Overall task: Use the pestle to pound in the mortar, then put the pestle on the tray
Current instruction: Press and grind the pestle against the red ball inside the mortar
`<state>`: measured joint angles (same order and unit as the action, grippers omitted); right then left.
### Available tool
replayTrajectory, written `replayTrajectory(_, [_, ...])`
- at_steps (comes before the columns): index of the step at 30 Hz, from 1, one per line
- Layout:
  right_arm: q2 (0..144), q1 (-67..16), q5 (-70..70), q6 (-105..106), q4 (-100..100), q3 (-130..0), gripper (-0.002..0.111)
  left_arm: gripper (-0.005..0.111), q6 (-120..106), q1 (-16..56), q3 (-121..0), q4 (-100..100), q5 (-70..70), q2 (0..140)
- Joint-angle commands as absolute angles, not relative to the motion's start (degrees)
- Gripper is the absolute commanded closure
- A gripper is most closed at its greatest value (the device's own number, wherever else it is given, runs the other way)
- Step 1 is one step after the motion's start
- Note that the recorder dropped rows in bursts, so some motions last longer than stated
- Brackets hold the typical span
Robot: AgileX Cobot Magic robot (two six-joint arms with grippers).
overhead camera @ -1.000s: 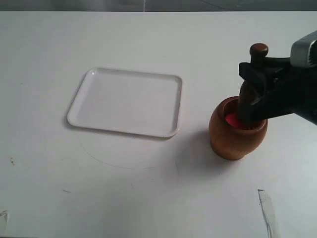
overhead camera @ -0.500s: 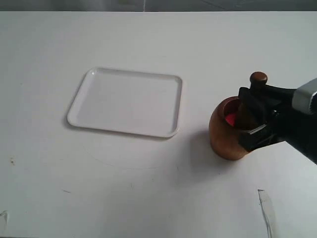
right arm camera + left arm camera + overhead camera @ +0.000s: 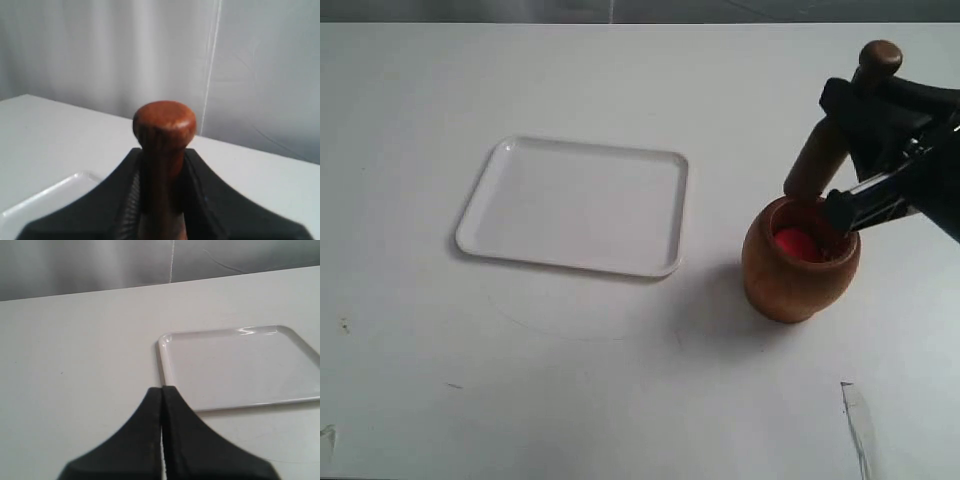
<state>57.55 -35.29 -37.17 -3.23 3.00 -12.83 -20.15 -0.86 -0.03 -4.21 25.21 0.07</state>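
Note:
The brown wooden mortar [image 3: 800,262] stands on the white table at the right, with something red [image 3: 794,243] inside it. My right gripper [image 3: 855,110] is shut on the dark reddish pestle [image 3: 817,160], which is tilted, its thick end just above the mortar's mouth and its knob [image 3: 879,57] up. The right wrist view shows the knob [image 3: 164,122] rising between the black fingers [image 3: 210,190]. The white tray [image 3: 575,204] lies to the left with nothing on it. My left gripper [image 3: 162,390] is shut and holds nothing, near the tray's corner [image 3: 167,342]; it does not show in the exterior view.
Bare white table surrounds the tray and mortar. A faint scuff mark [image 3: 855,415] lies near the front right edge. A grey curtain [image 3: 125,50] hangs behind the table.
The right gripper drove the pestle down into the mortar, then lifted it up and tilted it, so the thick end now sits above the mouth. Mortar and tray stayed put.

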Motion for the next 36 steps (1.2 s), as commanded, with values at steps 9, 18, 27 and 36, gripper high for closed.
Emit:
replayTrajectory(9, [59.54, -35.48, -39.07, 2.76, -0.74, -2.05, 0.108, 0.107, -19.68, -0.42, 0.00, -3.79, 25.03, 0.00])
replayTrajectory(18, [65.44, -35.48, -47.85, 1.73, -0.59, 0.00, 0.108, 0.107, -19.68, -0.42, 0.00, -3.79, 25.03, 0.00])
replayTrajectory(27, [65.44, -35.48, -68.94, -3.57, 0.40, -1.42, 0.108, 0.107, -19.68, -0.42, 0.00, -3.79, 25.03, 0.00])
replayTrajectory(36, [65.44, -35.48, -50.00, -3.86, 3.46, -6.10, 0.108, 0.107, -19.68, -0.42, 0.00, -3.79, 25.03, 0.00])
